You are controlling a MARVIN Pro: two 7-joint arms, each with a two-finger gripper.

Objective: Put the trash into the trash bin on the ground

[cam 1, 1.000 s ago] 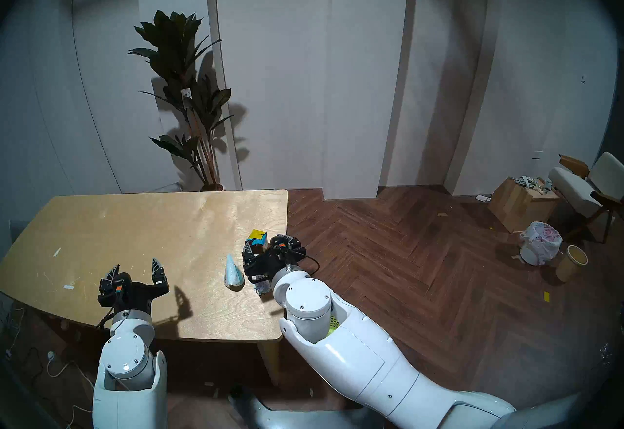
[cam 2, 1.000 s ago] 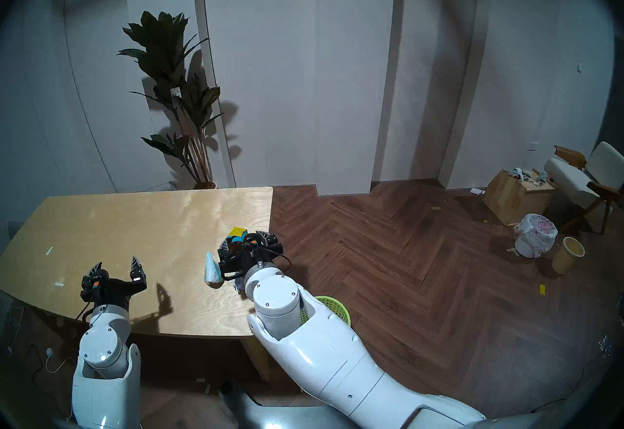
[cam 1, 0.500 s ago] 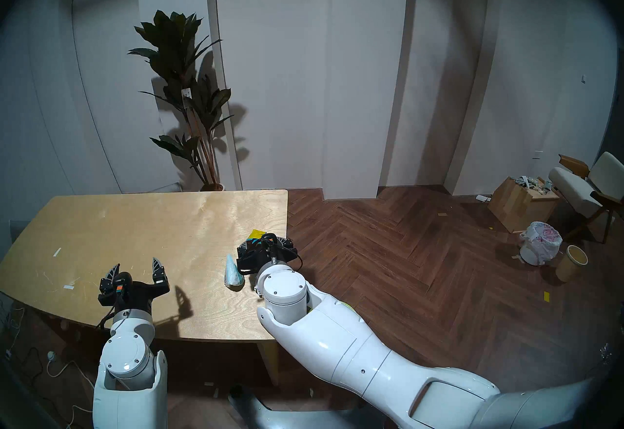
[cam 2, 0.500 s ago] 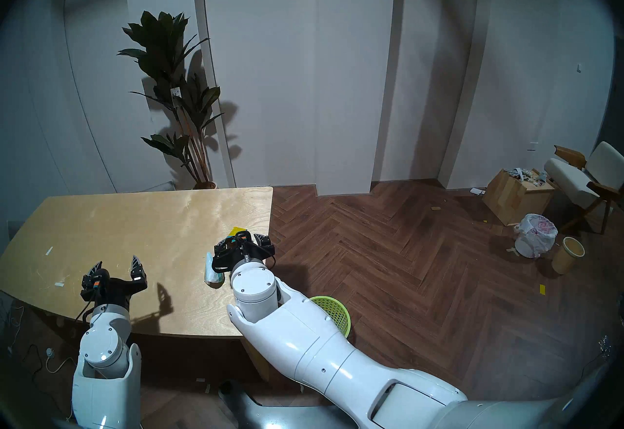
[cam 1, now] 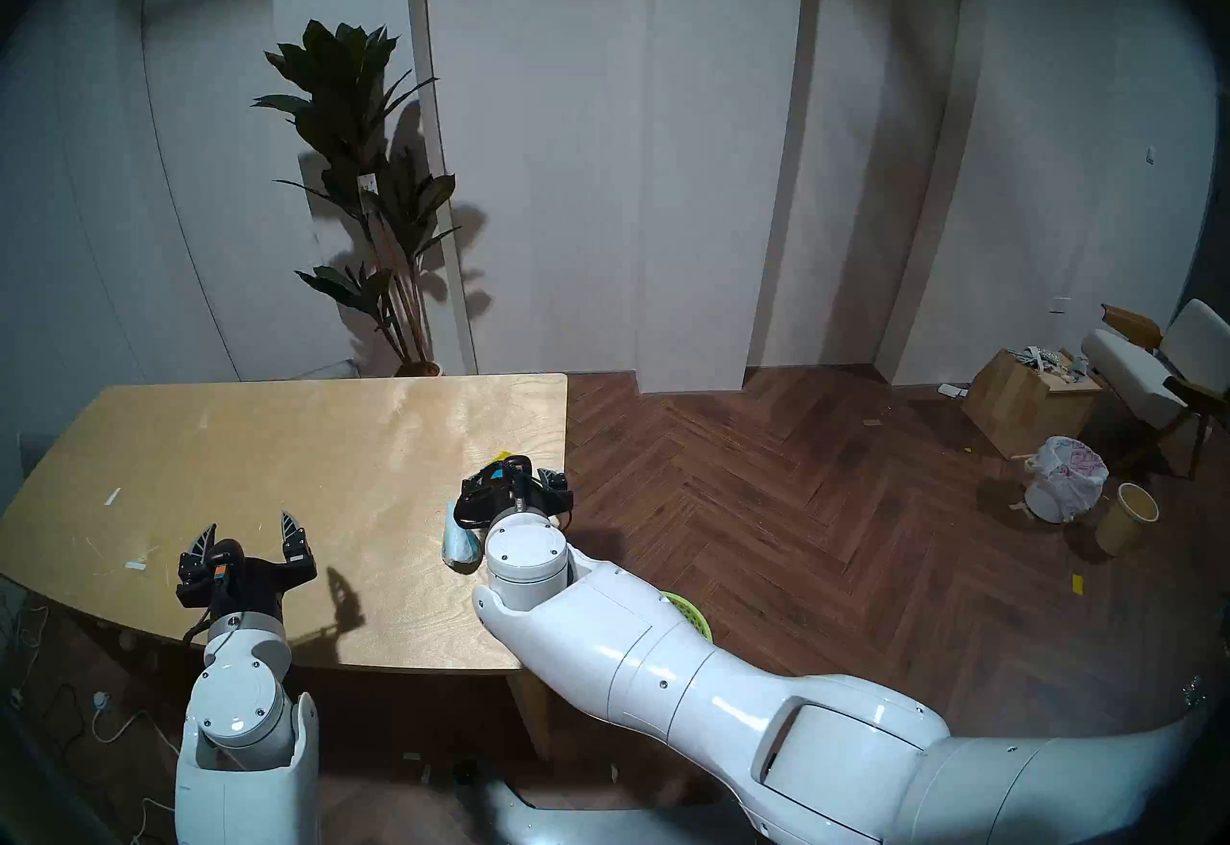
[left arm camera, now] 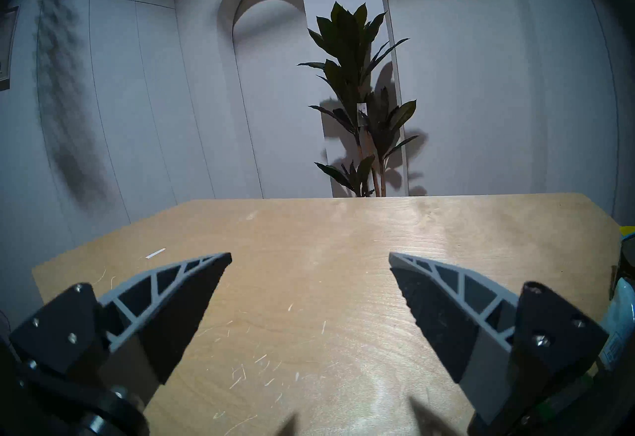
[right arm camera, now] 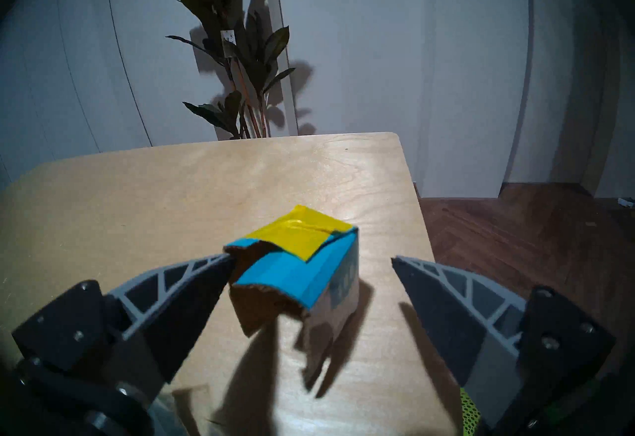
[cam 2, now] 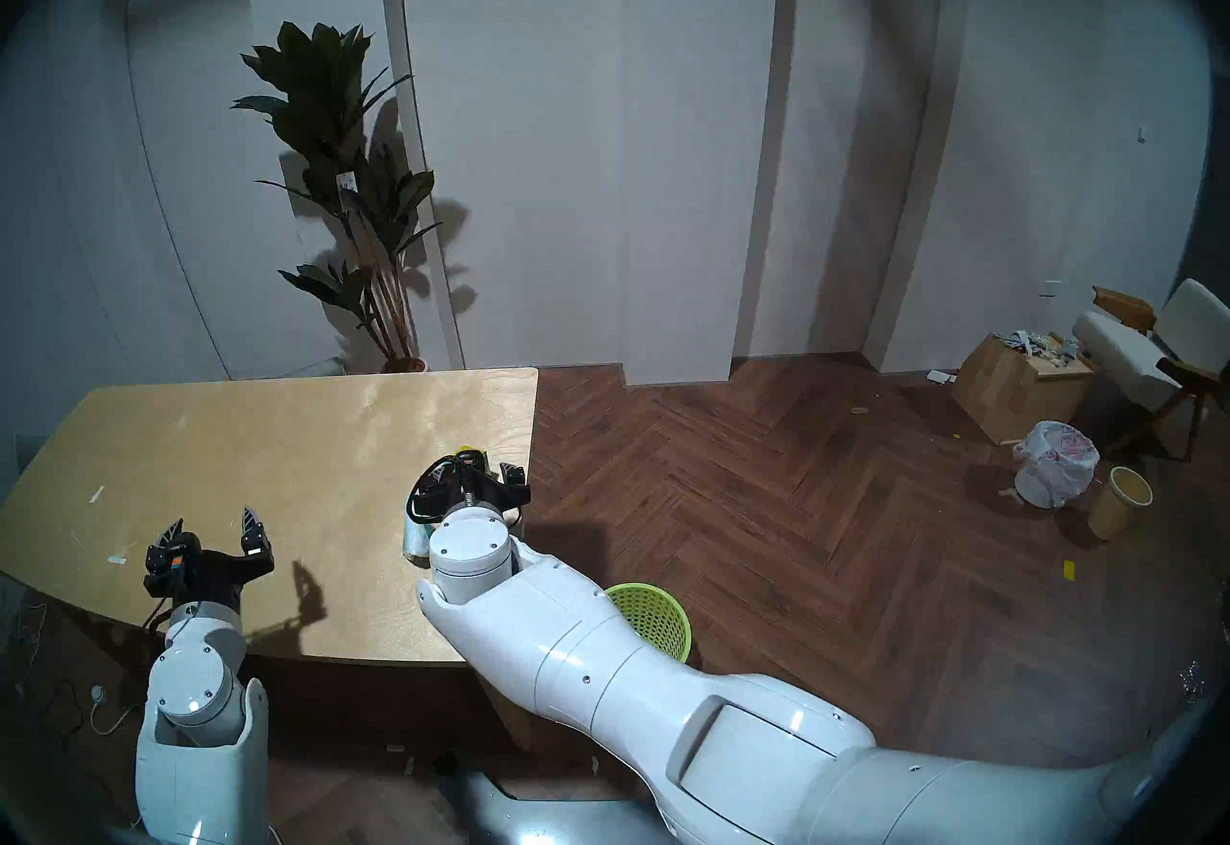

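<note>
My right gripper (right arm camera: 309, 260) is spread wide around the torn cardboard box (right arm camera: 299, 263) near the table's (right arm camera: 171, 191) right edge; my left finger's tip touches it, the other stands apart. The blue-white wrapper (cam 1: 458, 541) lies just beside it. My left gripper (left arm camera: 309, 260) hangs wide open, empty, over the near-left edge. The green bin (cam 2: 655, 617) stands on the floor off the near-right corner.
</note>
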